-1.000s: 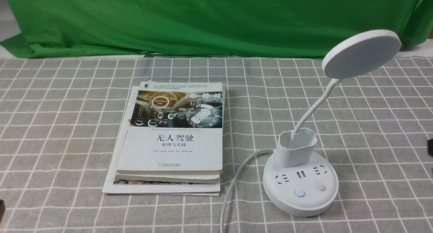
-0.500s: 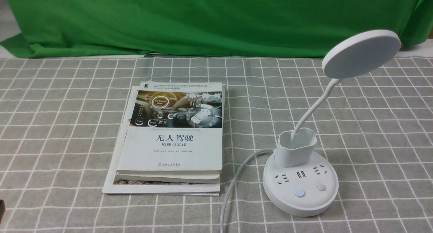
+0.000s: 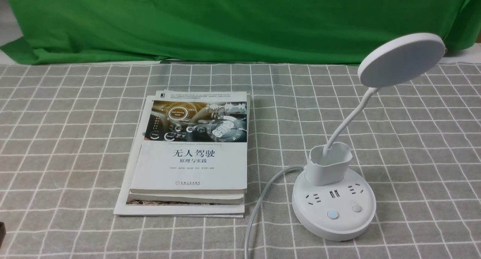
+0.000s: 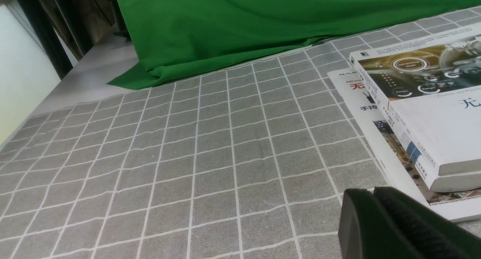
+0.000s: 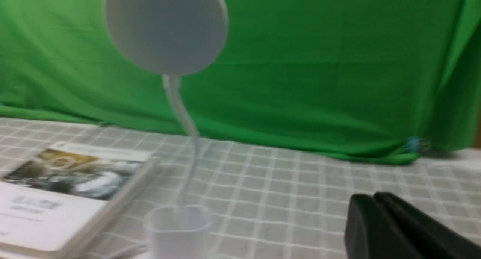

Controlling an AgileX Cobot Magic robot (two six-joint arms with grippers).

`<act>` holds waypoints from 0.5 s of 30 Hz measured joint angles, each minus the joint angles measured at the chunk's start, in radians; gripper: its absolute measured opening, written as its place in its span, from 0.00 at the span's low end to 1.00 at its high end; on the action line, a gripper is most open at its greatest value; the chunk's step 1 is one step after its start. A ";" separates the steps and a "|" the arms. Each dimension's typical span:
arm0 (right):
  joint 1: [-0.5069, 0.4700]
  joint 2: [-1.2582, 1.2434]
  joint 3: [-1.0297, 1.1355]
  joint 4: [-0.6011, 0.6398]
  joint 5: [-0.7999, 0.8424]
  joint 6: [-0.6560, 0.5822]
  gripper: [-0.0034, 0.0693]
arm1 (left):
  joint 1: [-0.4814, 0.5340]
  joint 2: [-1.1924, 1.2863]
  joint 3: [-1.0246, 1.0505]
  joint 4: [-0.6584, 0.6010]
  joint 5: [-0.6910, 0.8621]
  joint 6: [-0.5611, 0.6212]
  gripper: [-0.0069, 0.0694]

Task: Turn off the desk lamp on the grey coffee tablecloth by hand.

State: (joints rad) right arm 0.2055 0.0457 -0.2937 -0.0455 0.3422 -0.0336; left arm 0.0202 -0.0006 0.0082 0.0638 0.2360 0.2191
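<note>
In the front view, one desk lamp [image 3: 333, 199] is standing at the lower right of the grey coffee tablecloth [image 3: 413, 138], its base showing two buttons, one glowing blue, while a stack of books [image 3: 188, 157] is lying at centre left, the top cover reading "无人驾驶 原理与实践". In the left wrist view, the left gripper [image 4: 398, 225] is showing at the lower right with its black fingers pressed together beside the books. In the blurred right wrist view, the right gripper [image 5: 394, 229] is likewise sitting closed at the lower right, apart from the lamp.
</note>
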 joint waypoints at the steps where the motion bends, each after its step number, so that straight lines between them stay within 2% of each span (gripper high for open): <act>1: -0.022 -0.005 0.006 0.000 -0.005 -0.022 0.11 | 0.000 0.000 0.000 0.000 0.000 0.000 0.12; 3: -0.073 -0.011 0.025 -0.001 -0.008 -0.046 0.11 | 0.000 0.000 0.000 0.000 0.000 0.000 0.12; 4: -0.139 -0.023 0.066 -0.002 -0.012 -0.068 0.11 | 0.000 0.000 0.000 0.000 0.000 0.000 0.12; 6: -0.208 -0.039 0.133 -0.002 -0.023 -0.074 0.11 | 0.000 -0.001 0.000 0.000 0.000 0.000 0.12; 8: -0.254 -0.045 0.195 -0.002 -0.039 -0.068 0.11 | 0.000 0.000 0.000 0.000 0.000 0.000 0.12; 11: -0.287 -0.045 0.286 -0.001 -0.045 -0.045 0.11 | 0.000 -0.002 0.000 0.000 -0.001 0.000 0.12; 15: -0.291 -0.045 0.301 0.001 -0.089 -0.016 0.11 | 0.000 -0.002 0.000 0.000 0.000 0.000 0.12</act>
State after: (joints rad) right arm -0.0859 0.0012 0.0076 -0.0444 0.2532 -0.0497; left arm 0.0202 -0.0024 0.0082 0.0638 0.2360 0.2191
